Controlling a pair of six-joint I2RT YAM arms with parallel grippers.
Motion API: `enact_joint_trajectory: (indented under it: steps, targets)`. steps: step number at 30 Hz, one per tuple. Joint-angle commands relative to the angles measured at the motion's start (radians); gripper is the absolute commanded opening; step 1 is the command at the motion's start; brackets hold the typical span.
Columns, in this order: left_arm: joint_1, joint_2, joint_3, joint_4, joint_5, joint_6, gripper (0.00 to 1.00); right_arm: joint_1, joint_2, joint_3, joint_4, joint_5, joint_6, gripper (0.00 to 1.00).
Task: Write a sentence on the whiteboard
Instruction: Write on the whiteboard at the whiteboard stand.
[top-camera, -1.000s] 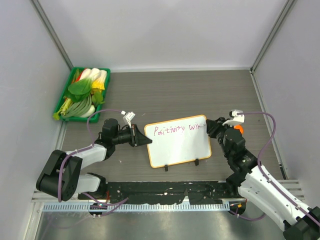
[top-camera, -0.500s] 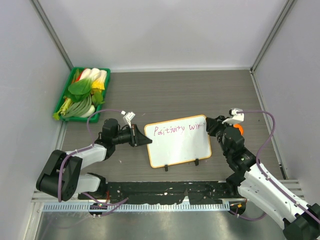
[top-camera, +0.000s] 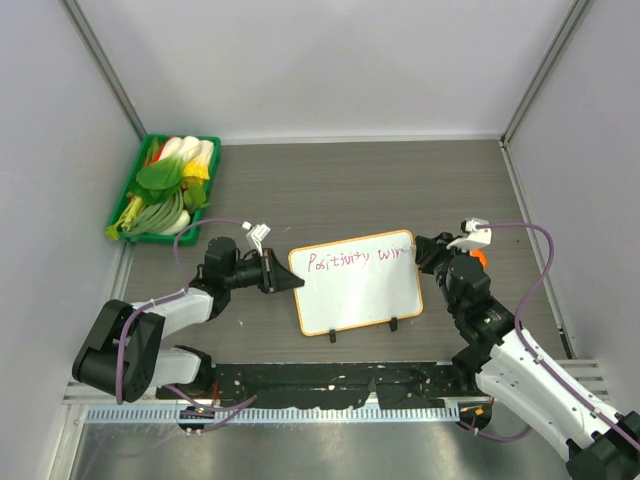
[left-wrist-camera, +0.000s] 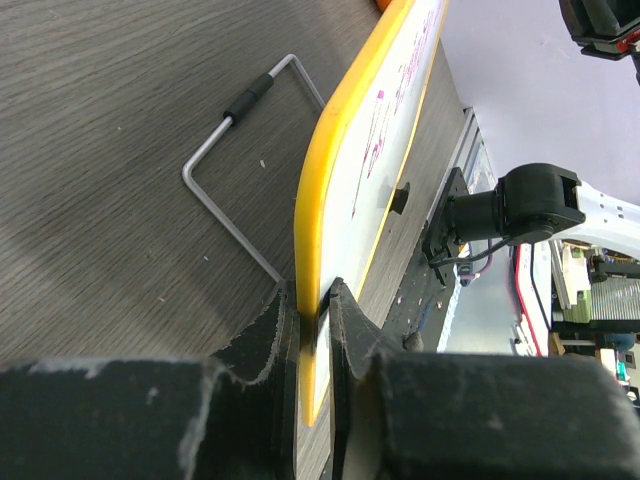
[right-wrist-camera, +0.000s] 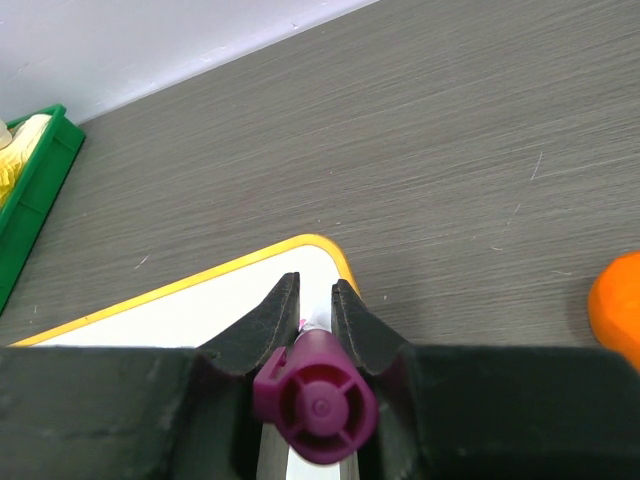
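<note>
Whiteboard (top-camera: 360, 295): one; marker (right-wrist-camera: 315, 402): one.

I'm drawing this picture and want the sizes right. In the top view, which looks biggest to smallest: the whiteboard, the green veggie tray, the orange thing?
1. The whiteboard, biggest.
2. The green tray, somewhat smaller.
3. The orange thing, tiny; the right arm hides part of it.
</note>
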Motion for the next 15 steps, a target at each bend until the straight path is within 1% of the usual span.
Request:
enact_joint_trajectory:
  steps: [1,2,8,15]
  targets:
    - [0.0,0.011,-0.001,-0.07,-0.099,0.072,0.0,-0.001,-0.01,0.003,-0.03,0.002,-0.004,0.01]
    - [-0.002,0.011,-0.001,-0.07,-0.098,0.071,0.0,-0.002,-0.013,0.002,-0.063,-0.006,-0.001,0.01]
    - [-0.002,0.012,-0.001,-0.07,-0.098,0.071,0.0,-0.001,-0.055,-0.02,-0.095,-0.026,0.014,0.01]
    - [0.0,0.011,-0.002,-0.07,-0.099,0.071,0.0,-0.002,-0.063,-0.004,-0.092,-0.027,0.02,0.01]
